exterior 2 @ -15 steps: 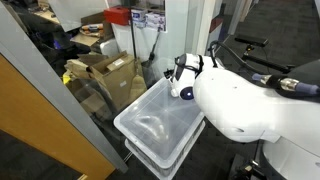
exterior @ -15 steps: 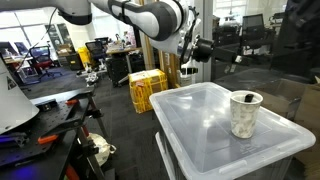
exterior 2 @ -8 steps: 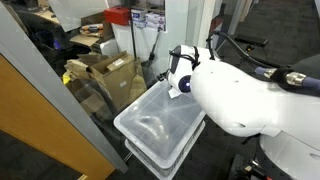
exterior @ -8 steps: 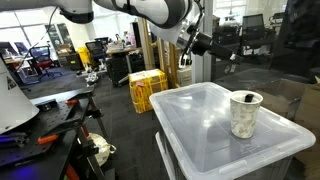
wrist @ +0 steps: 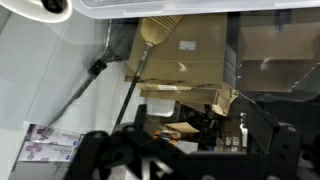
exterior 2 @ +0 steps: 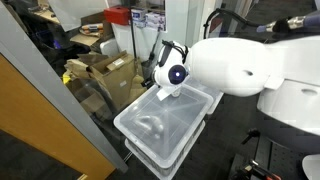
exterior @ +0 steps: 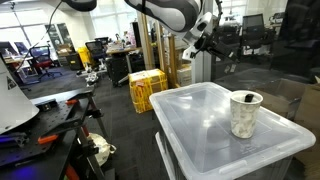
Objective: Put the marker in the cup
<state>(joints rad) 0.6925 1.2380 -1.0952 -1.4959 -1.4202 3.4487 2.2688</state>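
Note:
The cup [exterior: 245, 114], a whitish crinkly tumbler, stands upright on the flat top of the clear plastic bin [exterior: 200, 125]. A dark shape shows just inside its rim; I cannot tell if it is the marker. No marker shows anywhere else. My gripper [exterior: 207, 38] hangs high above and behind the bin, well apart from the cup. In the wrist view its dark fingers [wrist: 185, 152] stand apart with only background between them, so it is open and empty. In an exterior view the arm [exterior 2: 240, 70] hides the cup.
The bin [exterior 2: 160, 125] stands stacked on another clear bin. Cardboard boxes [exterior 2: 105, 75] and a broom [wrist: 150, 35] stand beyond it by a white pillar. A yellow crate [exterior: 146, 88] sits on the floor behind. A glass pane [exterior 2: 50, 90] stands close to the bin.
The gripper has swung across at about the same height, to the left in both exterior views. The cup and bin have not moved.

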